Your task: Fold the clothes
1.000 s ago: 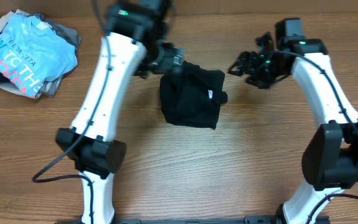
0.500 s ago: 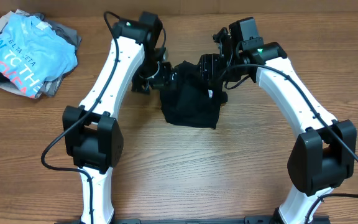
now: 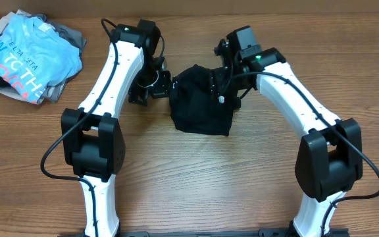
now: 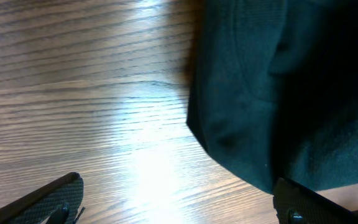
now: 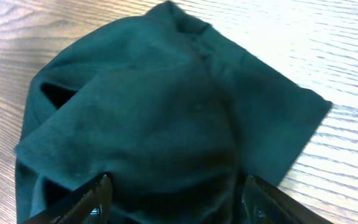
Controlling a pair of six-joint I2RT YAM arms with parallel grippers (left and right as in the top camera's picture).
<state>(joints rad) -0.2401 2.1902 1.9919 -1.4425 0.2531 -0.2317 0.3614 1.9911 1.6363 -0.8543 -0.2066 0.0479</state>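
Here, left gripper (image 4: 176,202) wide, empty — right gripper (image 5: 176,199) astride T-shirt (image 5: 166,106)

I counted one black T-shirt (image 3: 201,102) on the one wooden table (image 3: 229,178). My arms made two, the left arm (image 3: 110,72) on one side of that shirt and the right arm (image 3: 295,99) on the other. Each carried one gripper, so two in all: my left gripper (image 3: 151,89) and my right gripper (image 3: 226,82), with two fingers (image 5: 95,196) apiece. Well off to the shirt's left lay one heap (image 3: 18,85) of clothes. It held one light blue T-shirt (image 3: 28,56) on top. The grey garments (image 3: 68,39) beneath it I could not number.
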